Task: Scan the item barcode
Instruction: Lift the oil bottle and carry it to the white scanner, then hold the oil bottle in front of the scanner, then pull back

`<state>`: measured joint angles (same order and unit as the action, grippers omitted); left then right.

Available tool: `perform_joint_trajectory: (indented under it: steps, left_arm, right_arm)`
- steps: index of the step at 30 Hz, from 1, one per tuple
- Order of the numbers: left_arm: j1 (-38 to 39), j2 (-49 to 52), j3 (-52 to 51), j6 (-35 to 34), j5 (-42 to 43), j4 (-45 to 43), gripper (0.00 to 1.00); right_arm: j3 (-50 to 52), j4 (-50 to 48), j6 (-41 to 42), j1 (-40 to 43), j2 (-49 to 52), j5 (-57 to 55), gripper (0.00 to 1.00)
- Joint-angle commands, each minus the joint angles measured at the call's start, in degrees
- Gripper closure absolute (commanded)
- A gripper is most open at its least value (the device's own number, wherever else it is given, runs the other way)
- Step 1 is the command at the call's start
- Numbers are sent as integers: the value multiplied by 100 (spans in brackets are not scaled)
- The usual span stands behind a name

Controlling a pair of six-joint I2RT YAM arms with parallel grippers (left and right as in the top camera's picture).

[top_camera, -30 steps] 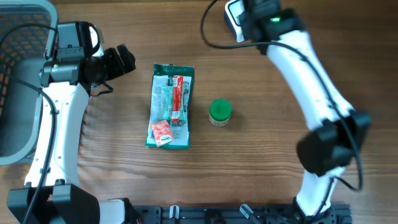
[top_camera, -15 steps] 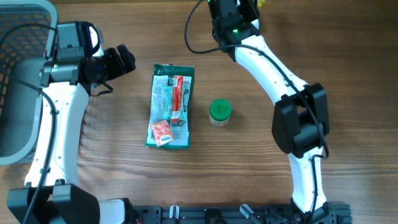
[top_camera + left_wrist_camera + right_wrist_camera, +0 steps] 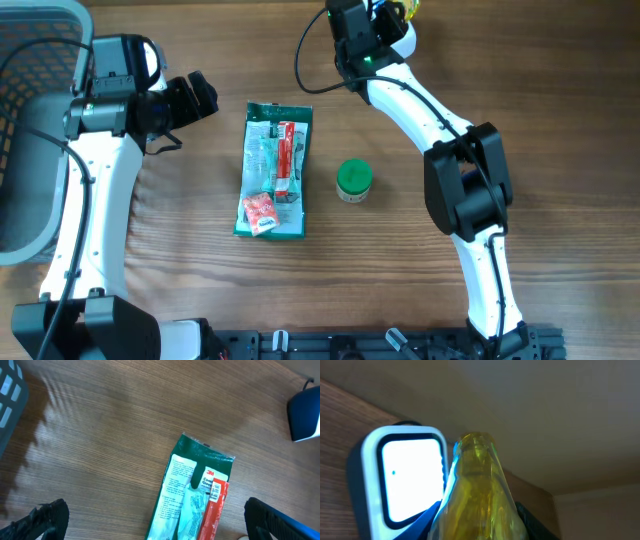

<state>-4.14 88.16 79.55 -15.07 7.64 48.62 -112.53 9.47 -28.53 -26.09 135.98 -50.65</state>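
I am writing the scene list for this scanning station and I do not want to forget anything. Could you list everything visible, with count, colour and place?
flat package: one, green and white with a red strip, lying in the middle of the table
small packet: one, red, on the near end of the flat package
jar: one, green lid, standing right of the flat package, apart from it
basket: one, grey, at the left edge
scanner: one, white lit window in a blue frame, at the far edge
yellow bottle: one, clear yellow, held in front of the scanner
table: one, brown wood
left pincer: one, black, open, left of the flat package
right pincer: one, closed on the yellow bottle
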Motion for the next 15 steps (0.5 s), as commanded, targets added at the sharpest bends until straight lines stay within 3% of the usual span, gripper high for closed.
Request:
perform_joint_trajectory:
  steps: [1,6,10,13,15]
  left_arm:
    - [-22,-17,72,118,68,-11,0]
    - [-22,-17,72,118,68,-11,0]
    - [-22,-17,72,118,66,-11,0]
    - [-22,-17,72,118,66,-11,0]
    - [-22,-17,72,118,66,-11,0]
  right_arm:
    - [-46,-129,-444,-9,-260,-901,82]
    - [-46,570,11,-11,-1401,-1196,82]
    - [-46,2262,1626,-9,-2577,-1058,82]
    - [-46,4260,3536,33,-3528,-66,80]
    - [-46,5543,4647,295,-4146,1392,80]
